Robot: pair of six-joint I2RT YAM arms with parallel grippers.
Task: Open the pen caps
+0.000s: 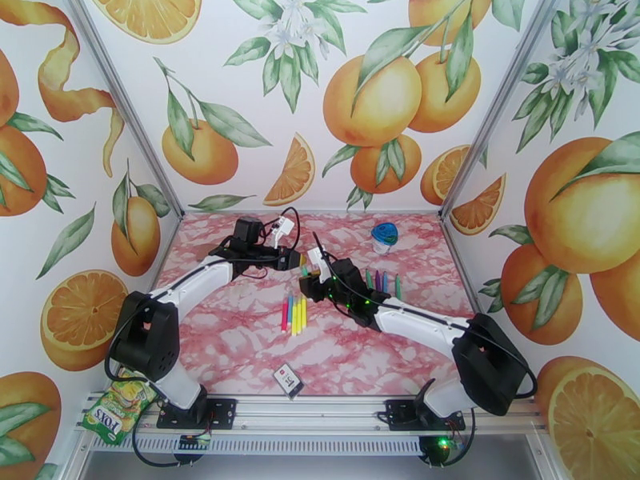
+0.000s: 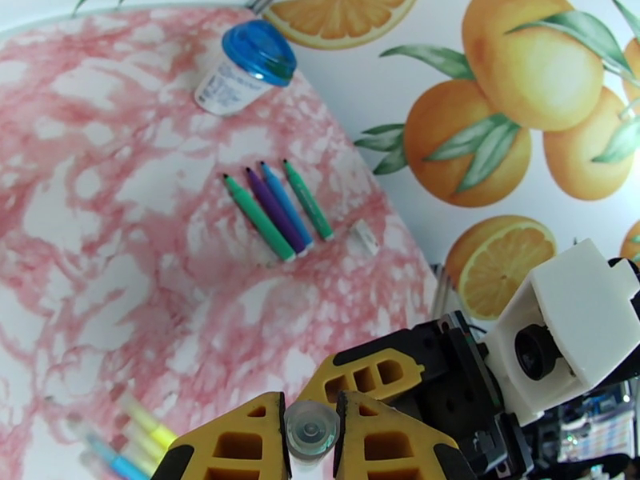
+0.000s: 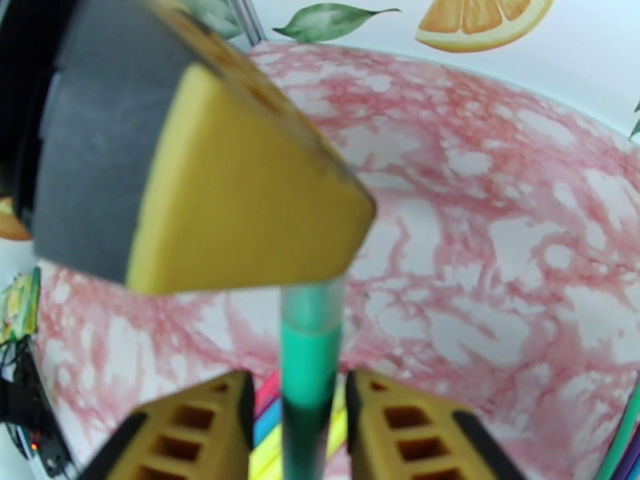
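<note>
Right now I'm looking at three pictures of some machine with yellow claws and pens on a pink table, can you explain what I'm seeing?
These are two robot arms bolted to the near edge of a pink marbled table. One picture comes from a camera above and behind them; the other two come from cameras on each wrist, so you see the yellow fingers up close.

The arms meet in the middle over one green pen. The left gripper is shut on its clear cap, and the right gripper has the pen's body between its fingers.

On the table lie a group of pink, blue and yellow pens, a row of four green, purple and blue pens, a blue-lidded container and a small card.
</note>
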